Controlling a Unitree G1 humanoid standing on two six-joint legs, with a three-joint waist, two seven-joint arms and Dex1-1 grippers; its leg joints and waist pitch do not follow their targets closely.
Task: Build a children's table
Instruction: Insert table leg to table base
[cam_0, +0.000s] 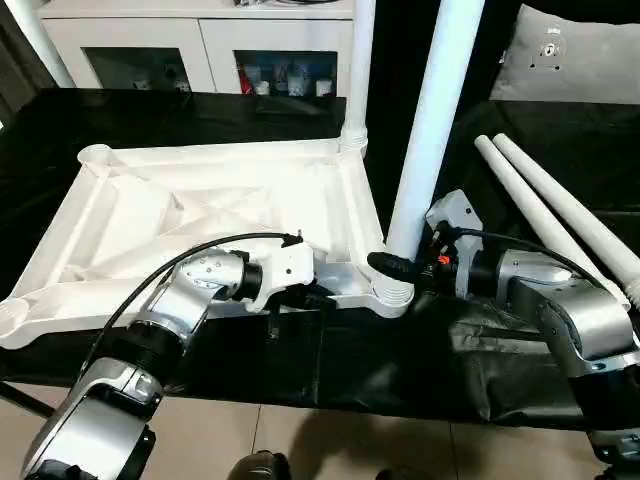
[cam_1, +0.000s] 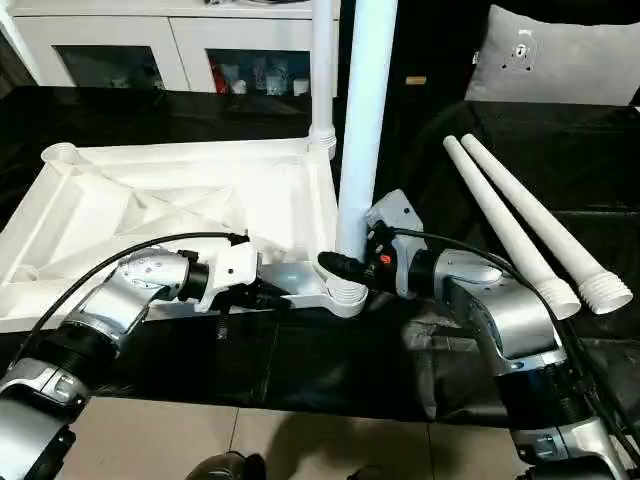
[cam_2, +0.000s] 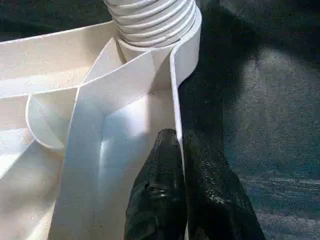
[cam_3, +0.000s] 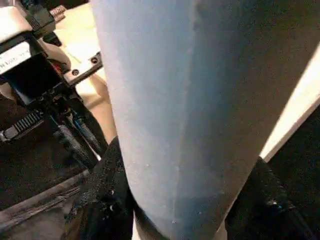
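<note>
While the upturned white tabletop (cam_0: 200, 215) lies on a black-covered worktable (cam_0: 560, 140), the left gripper (cam_2: 182, 150) pinches its thin rim and the right gripper (cam_3: 195, 215) clasps an upright leg (cam_0: 425, 150) near its socket. The plastic looks light, stiff and slippery. Two spare legs (cam_1: 525, 230) lie nearby; white cabinets (cam_0: 200, 50) stand behind.

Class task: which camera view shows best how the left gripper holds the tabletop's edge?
The left wrist view: the left gripper is shut on the tabletop's rim wall, one black finger each side. The eye views show the left gripper at the near rim beside the standing leg; the right wrist view shows its housing.
</note>
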